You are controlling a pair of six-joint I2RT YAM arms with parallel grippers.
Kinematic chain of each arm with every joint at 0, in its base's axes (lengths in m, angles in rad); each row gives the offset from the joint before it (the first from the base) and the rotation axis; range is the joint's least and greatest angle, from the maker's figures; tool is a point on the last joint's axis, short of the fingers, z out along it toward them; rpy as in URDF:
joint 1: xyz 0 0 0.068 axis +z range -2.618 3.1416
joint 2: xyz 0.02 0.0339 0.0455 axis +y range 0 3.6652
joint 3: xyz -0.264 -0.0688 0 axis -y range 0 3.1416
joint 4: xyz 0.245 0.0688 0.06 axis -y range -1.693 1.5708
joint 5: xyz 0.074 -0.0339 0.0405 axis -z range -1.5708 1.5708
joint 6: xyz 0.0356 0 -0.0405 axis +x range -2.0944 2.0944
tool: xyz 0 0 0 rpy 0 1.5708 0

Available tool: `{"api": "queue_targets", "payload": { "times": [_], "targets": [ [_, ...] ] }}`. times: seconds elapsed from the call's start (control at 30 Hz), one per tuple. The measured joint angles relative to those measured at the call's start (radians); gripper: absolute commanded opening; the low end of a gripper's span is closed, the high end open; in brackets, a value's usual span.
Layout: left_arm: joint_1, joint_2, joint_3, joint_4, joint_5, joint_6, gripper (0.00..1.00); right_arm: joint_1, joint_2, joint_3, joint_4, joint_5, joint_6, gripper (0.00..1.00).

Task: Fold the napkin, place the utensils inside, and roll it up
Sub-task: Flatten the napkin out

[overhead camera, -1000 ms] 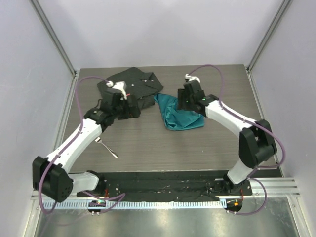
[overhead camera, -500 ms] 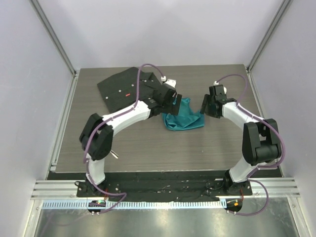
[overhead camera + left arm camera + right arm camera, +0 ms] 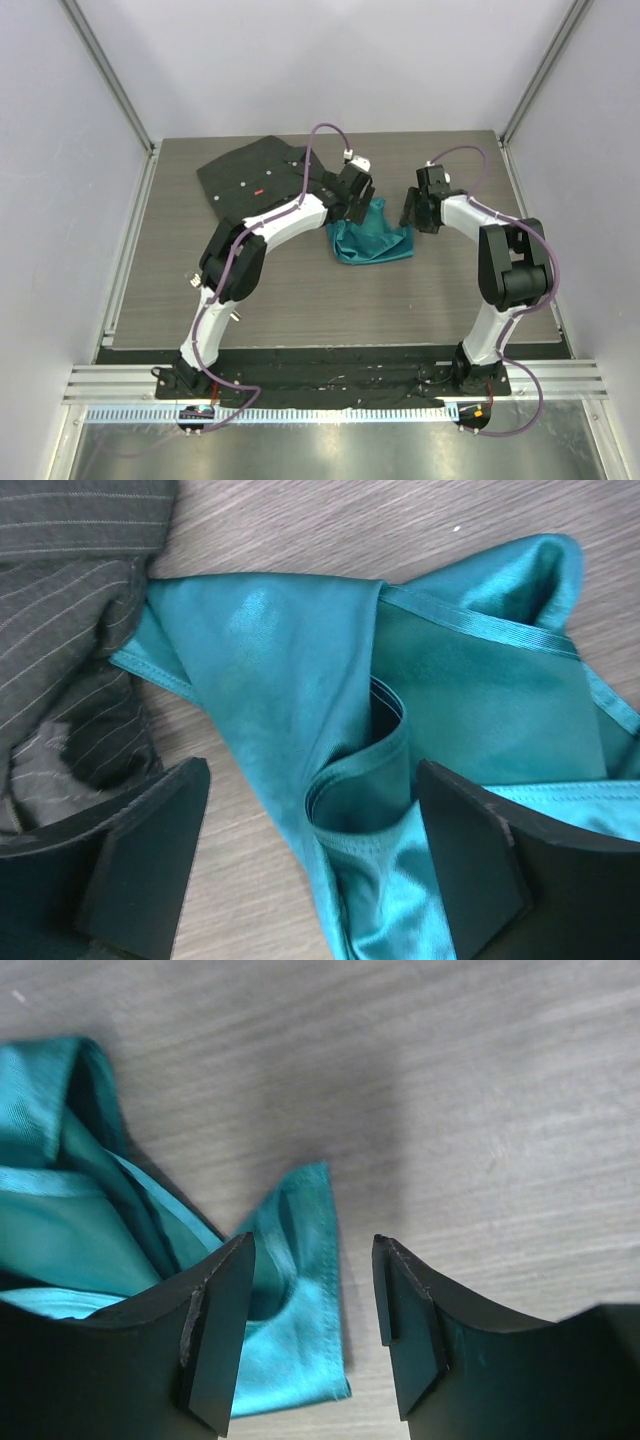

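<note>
The teal napkin (image 3: 372,240) lies crumpled at the table's middle, its left corner touching the black shirt. My left gripper (image 3: 358,203) hovers over the napkin's upper left part. In the left wrist view it (image 3: 315,825) is open, its jaws straddling a raised fold of the napkin (image 3: 290,670) without pinching it. My right gripper (image 3: 411,214) is at the napkin's right edge. In the right wrist view it (image 3: 312,1305) is open over a corner of the napkin (image 3: 300,1250). The fork (image 3: 234,316) is mostly hidden under my left arm; only its two ends show.
A black buttoned shirt (image 3: 255,176) with a small red tag lies at the back left, and its striped lining shows in the left wrist view (image 3: 70,580). Metal frame posts stand at the table's back corners.
My left arm has swung right from over the shirt to the napkin's upper left. My right gripper has slid right off the napkin's middle to its right edge, jaws narrowing a little.
</note>
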Motion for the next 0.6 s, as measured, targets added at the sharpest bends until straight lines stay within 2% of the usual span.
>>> {"api": "queue_targets", "payload": {
  "times": [0.23,0.37,0.43,0.47,0.6],
  "targets": [
    [0.039,0.029,0.006,0.004,0.051,-0.010,0.76,0.000,0.034,0.059,0.011,-0.024,0.002,0.56],
    [0.057,0.040,0.006,0.008,0.084,-0.023,0.60,0.000,0.058,0.069,0.013,-0.036,0.002,0.53],
    [0.064,0.046,0.005,0.013,0.101,-0.029,0.55,0.000,0.066,0.069,0.010,-0.046,0.002,0.52],
    [0.066,0.047,0.003,0.016,0.107,-0.031,0.50,0.000,0.068,0.069,0.009,-0.052,0.002,0.50],
    [0.072,0.047,-0.008,0.033,0.139,-0.054,0.28,0.000,0.077,0.069,0.010,-0.064,-0.005,0.30]
  ]
}}
